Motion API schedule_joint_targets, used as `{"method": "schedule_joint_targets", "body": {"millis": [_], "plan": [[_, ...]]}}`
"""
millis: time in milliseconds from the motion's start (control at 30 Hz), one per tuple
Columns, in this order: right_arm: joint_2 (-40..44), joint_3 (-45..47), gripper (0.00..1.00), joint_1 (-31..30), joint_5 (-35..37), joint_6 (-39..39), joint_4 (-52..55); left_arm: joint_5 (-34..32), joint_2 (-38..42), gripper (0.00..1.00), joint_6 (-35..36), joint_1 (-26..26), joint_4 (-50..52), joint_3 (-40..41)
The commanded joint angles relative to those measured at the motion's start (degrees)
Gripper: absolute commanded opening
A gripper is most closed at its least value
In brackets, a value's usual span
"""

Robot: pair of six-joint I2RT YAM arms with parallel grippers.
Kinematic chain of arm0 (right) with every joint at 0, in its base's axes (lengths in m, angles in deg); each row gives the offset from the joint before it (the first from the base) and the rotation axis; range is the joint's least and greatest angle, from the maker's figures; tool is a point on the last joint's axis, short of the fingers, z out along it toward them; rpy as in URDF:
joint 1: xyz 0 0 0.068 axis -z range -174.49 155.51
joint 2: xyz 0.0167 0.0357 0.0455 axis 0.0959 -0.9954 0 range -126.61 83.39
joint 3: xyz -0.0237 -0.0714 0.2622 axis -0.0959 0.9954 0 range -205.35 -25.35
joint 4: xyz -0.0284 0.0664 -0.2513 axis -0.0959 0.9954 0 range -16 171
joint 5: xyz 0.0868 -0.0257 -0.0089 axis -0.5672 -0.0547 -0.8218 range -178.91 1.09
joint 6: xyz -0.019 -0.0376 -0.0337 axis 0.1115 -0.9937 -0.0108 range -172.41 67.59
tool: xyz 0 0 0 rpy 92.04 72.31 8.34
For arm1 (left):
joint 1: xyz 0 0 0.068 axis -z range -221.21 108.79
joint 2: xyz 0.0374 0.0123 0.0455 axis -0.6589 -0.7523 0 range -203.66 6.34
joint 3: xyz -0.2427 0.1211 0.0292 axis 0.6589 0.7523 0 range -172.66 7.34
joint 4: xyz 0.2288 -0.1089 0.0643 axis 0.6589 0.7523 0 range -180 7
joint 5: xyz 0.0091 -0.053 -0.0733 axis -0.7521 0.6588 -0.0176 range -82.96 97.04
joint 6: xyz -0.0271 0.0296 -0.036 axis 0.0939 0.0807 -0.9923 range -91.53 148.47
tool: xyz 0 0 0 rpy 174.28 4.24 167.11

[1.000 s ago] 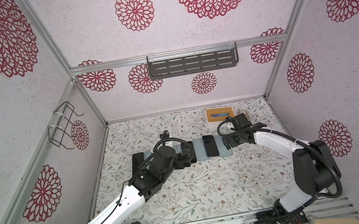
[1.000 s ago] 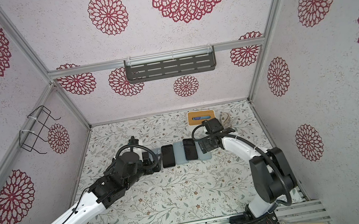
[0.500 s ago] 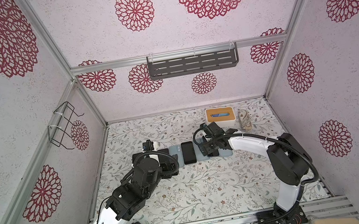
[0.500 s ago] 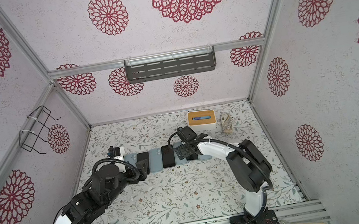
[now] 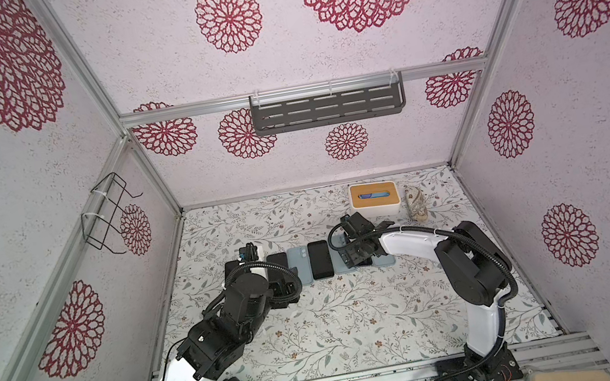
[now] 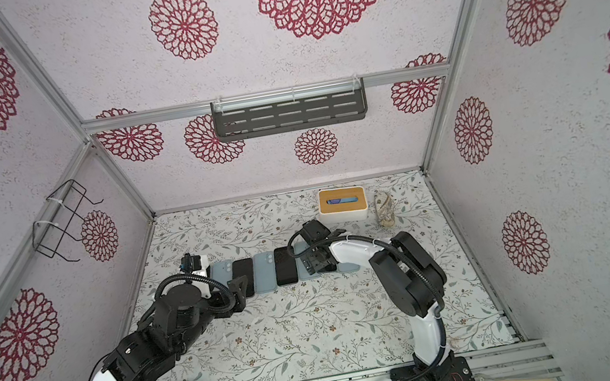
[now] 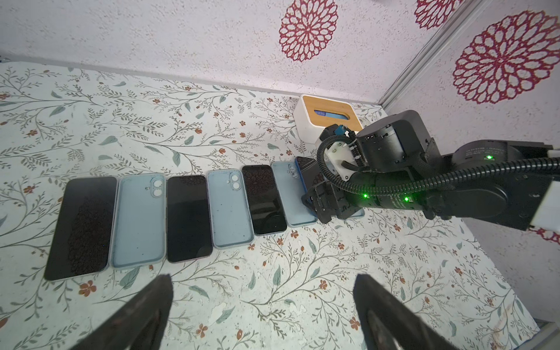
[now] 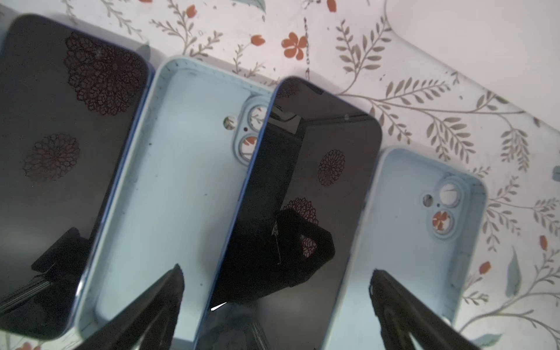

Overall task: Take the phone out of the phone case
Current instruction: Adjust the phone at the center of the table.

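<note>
Phone (image 8: 318, 145), dark screen up, lies directly beneath the right gripper (image 8: 276, 271), framed by its widely spread fingers, neither visibly touching it; one long edge overlaps the camera cut-out of an empty pale blue phone case (image 8: 169, 188) under one finger; a second empty case (image 8: 424, 242) lies under the other; the left gripper (image 7: 263, 312) also stands spread, holding nothing, short of the row of phones and cases (image 7: 188, 218) ahead of it.

White arm links (image 5: 408, 239), blk joints (image 5: 471, 268); corrugated blk cables (image 5: 262, 268); green LEDs (image 7: 365, 196).
</note>
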State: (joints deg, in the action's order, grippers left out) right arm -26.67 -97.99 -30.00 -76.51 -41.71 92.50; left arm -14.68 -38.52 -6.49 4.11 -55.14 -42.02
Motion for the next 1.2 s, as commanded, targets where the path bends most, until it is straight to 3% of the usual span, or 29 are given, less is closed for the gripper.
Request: {"method": "schedule_joint_targets", "body": {"millis": [0,500,900,1167], "plan": [[0.04,-1.77,0.99,0.96,2.87,1.50,1.27,-0.78,0.69,0.97,0.68,-0.41,0.44,0.80],[1.56,0.73,0.99,4.54,1.40,2.92,0.24,-0.36,0.05,0.97,0.90,-0.42,-0.05,1.02],[8.08,4.45,0.99,6.45,-8.51,5.57,-6.27,-0.36,-0.06,0.97,0.69,-0.45,0.04,1.37],[6.24,1.98,0.99,7.81,-5.04,4.80,-3.18,-0.26,0.65,0.97,0.28,-0.44,-0.26,2.24]]}}
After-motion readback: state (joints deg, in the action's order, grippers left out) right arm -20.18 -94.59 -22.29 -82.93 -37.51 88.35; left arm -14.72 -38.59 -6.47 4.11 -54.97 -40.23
